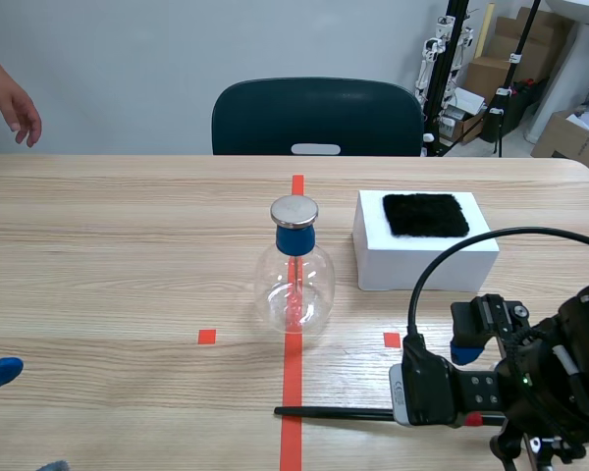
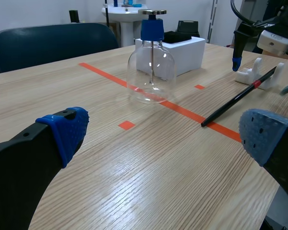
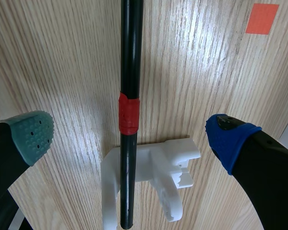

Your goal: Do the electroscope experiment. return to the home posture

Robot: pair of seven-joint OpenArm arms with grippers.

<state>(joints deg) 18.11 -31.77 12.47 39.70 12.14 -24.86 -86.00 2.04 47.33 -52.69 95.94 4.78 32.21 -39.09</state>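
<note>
The black rod [image 1: 334,413] lies flat on the counter [image 1: 128,255] near the robot, its long axis running side to side. Its free tip points to the robot's left across the orange tape line, and its red-banded end rests on a white holder [image 3: 158,167]. The electroscope [image 1: 294,280], a clear flask with a blue stopper and a metal disc on top, stands upright on the tape line mid-counter beside a white box [image 1: 422,260] topped with a black cloth [image 1: 425,214], and a thin metal stem hangs inside the flask. The right jaws are spread wide above the rod, one pad [image 3: 31,134] on each side without touching it, while the left jaws are spread wide over bare counter, holding nothing.
</note>
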